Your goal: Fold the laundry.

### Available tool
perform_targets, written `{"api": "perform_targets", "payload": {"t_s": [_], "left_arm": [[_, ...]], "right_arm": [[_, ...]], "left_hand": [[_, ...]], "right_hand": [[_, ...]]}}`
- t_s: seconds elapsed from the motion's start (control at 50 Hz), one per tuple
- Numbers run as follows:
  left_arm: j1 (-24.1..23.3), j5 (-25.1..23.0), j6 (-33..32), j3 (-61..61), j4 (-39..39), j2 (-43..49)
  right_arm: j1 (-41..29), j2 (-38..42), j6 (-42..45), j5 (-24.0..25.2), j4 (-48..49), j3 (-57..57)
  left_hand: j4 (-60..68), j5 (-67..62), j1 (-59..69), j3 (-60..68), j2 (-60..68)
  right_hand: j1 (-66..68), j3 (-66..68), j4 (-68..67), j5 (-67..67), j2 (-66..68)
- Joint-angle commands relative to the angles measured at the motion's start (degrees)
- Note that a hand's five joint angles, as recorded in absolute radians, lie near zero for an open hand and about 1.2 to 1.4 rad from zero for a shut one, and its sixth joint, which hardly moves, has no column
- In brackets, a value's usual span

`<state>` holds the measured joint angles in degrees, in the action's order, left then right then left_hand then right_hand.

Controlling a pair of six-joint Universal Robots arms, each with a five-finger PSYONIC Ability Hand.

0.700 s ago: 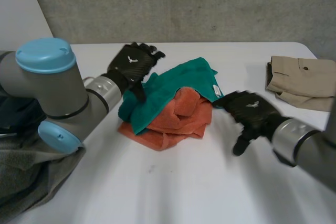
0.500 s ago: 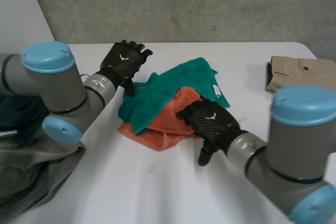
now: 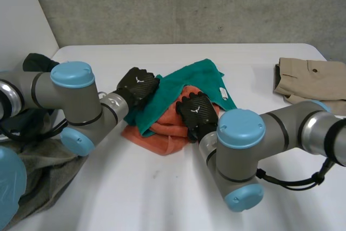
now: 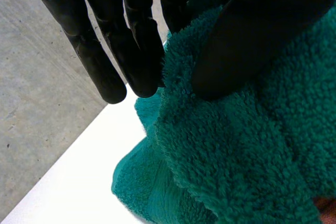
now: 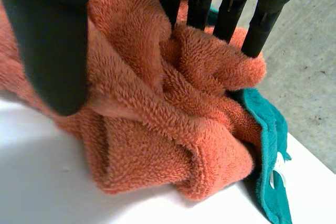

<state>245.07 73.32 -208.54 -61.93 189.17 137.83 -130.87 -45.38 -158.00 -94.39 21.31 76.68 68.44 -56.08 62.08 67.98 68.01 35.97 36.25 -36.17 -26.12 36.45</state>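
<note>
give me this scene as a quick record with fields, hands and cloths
left hand: at the edge of the green towel, pinching it between thumb and fingers
right hand: on the orange towel, thumb and fingers spread over the folds, not yet gripping
green towel: crumpled, draped over the orange towel
orange towel: crumpled, lying on the table
khaki garment: folded, at the table's right side, apart from the pile
progress: neither towel folded yet

No text could be read; the white tag (image 3: 223, 93) on the green towel (image 3: 181, 84) was too small to make out.
</note>
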Motion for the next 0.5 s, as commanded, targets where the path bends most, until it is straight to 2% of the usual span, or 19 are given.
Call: {"api": "perform_targets", "payload": {"t_s": [0.02, 0.1, 0.18, 0.28, 0.38, 0.44, 0.5], "left_arm": [[1.46, 1.29, 2.0, 3.04, 0.67, -0.28], [3.56, 3.58, 4.54, 6.03, 1.55, -3.18], [7.16, 6.91, 7.62, 8.58, 4.27, -7.92], [14.27, 12.35, 12.1, 9.98, 12.42, -15.29], [21.13, 18.16, 12.99, 9.81, 22.02, -20.23], [25.34, 20.62, 12.64, 9.98, 25.62, -21.81], [27.82, 20.9, 12.46, 10.25, 25.81, -21.99]], "right_arm": [[0.7, 1.96, 1.64, -0.96, 0.49, -2.77], [2.28, -3.21, 0.33, -2.63, 1.19, -1.19], [4.57, -10.86, -1.87, -0.88, 1.99, 0.92], [6.94, -18.85, -2.67, 5.08, -2.48, 2.68], [9.14, -23.96, -2.93, 8.96, -8.47, 3.21], [10.02, -25.63, -2.84, 10.98, -10.57, 3.56], [10.28, -26.17, -2.76, 12.21, -11.37, 4.26]], "left_hand": [[11.56, -13.92, 17.92, 12.02, 11.99], [11.56, -13.92, 17.92, 12.02, 11.99], [11.56, -13.92, 17.92, 12.02, 11.99], [11.56, -13.92, 17.92, 12.02, 11.99], [11.56, -13.92, 17.92, 12.02, 11.99], [11.56, -13.92, 17.92, 12.02, 11.99], [11.56, -13.92, 17.92, 12.02, 11.99]], "right_hand": [[44.03, 43.75, -43.83, -43.88, 43.55], [44.03, 43.75, -43.83, -43.88, 43.55], [44.03, 43.75, -43.83, -43.88, 43.55], [44.03, 43.75, -43.83, -43.88, 43.55], [44.03, 43.75, -43.83, -43.88, 43.55], [44.03, 43.75, -43.83, -43.88, 43.55], [44.03, 43.75, -43.83, -43.88, 43.55]]}}
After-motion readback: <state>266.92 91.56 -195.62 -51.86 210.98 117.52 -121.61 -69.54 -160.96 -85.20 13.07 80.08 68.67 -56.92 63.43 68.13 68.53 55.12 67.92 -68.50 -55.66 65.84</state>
